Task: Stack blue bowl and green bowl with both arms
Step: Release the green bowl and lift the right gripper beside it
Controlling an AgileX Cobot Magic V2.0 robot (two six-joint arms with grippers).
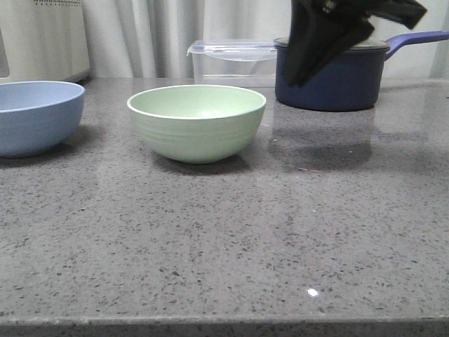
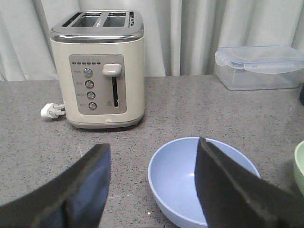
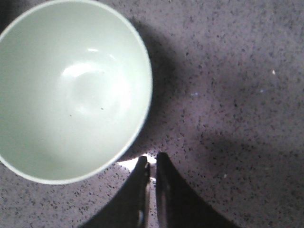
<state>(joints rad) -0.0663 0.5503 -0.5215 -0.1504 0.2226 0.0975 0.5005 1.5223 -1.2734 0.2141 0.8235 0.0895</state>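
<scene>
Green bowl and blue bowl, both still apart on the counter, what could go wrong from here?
1. The right gripper hangs beside the green bowl with its jaws nearly closed; descending that way, it could knock the rim instead of grasping.
2. The left gripper is open near the blue bowl; a shallow rim grip might slip.
3. The saucepan stands close behind the right arm.
</scene>
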